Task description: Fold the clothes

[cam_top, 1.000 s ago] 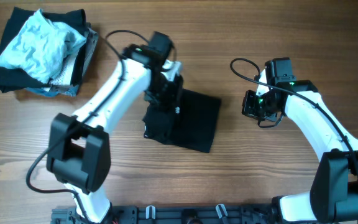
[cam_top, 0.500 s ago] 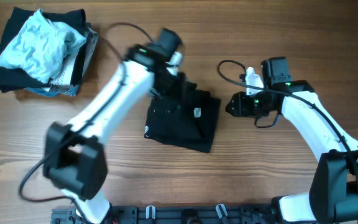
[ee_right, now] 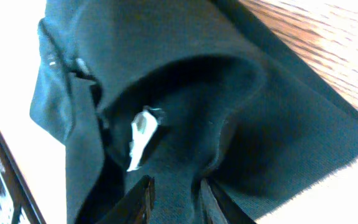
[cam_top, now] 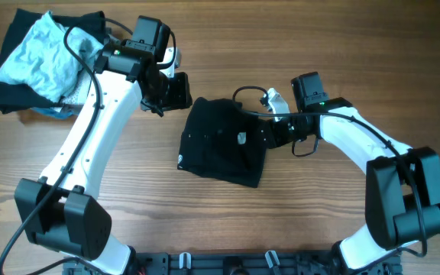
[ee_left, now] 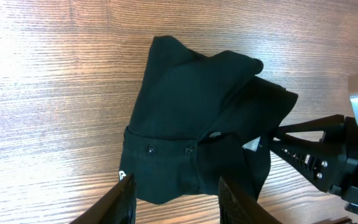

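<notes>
Left arm off the shirt (cam_top: 220,149), right arm in at its edge.
Your left gripper (cam_top: 176,92) has pulled back toward the pile (cam_top: 44,57), fingers spread and empty. Your right gripper (cam_top: 266,136) has moved in to the shirt's right edge, fingers closing on the cloth. The shirt lies mid-table (cam_top: 319,229), folded but lumpy; the next fold looks to be the right arm's.
</notes>
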### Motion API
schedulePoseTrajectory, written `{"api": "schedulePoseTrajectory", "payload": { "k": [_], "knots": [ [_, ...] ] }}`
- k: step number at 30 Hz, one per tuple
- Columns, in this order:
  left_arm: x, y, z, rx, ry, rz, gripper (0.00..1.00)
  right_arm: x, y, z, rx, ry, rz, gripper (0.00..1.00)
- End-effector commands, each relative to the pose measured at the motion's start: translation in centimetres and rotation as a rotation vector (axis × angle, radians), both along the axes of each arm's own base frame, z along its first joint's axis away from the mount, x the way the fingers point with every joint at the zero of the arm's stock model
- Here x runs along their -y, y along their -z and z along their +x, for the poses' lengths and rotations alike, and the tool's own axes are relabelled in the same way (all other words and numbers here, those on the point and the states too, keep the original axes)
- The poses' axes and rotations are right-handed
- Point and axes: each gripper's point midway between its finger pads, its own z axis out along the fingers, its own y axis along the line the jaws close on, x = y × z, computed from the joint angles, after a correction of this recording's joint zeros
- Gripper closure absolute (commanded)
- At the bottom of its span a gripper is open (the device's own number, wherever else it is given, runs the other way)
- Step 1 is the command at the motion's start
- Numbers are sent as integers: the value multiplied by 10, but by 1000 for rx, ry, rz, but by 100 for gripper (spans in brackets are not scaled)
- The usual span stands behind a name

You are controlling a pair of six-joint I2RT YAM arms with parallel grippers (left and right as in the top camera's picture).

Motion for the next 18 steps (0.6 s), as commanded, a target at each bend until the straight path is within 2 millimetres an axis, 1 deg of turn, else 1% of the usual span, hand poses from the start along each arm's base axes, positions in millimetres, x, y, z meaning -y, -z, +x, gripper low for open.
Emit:
{"api": "schedulePoseTrajectory", "payload": {
  "k": [1, 2, 5, 7, 9, 11, 12, 13, 14, 15, 16, 18],
  "knots": [
    [-1, -5, 3, 28, 26, 6, 58, -8, -10, 0, 47, -73, 61, 94],
    [-1, -5, 3, 28, 26, 6, 58, -5, -7, 2, 39, -52, 37, 96],
    [-1, -5, 3, 28, 26, 6, 57, 15, 7, 10, -3, 81, -103, 96],
    [-1, -5, 3, 28, 26, 6, 57, 18, 3, 3, -23, 82, -116, 96],
    [-1, -5, 3, 29, 26, 6, 56, 35, -5, 6, -39, 202, -192, 96],
    [-1, -5, 4, 32, 26, 5, 55, 43, -27, 1, -58, 299, -194, 96],
    [0, -5, 4, 34, 26, 4, 55, 47, -34, -2, -62, 333, -206, 95],
    [0, -5, 4, 33, 28, 4, 55, 54, -38, -7, -90, 395, -233, 96],
    [1, -4, 3, 31, 31, 5, 55, 58, -36, -11, -114, 417, -254, 96],
    [2, -3, 2, 25, 34, 6, 54, 58, -33, -14, -126, 411, -260, 89],
    [3, -3, 1, 22, 38, 8, 51, 53, -30, -10, -75, 330, -243, 56],
    [3, -3, 2, 25, 37, 6, 49, 38, -28, -1, 22, 200, -170, 44]
  ]
}}
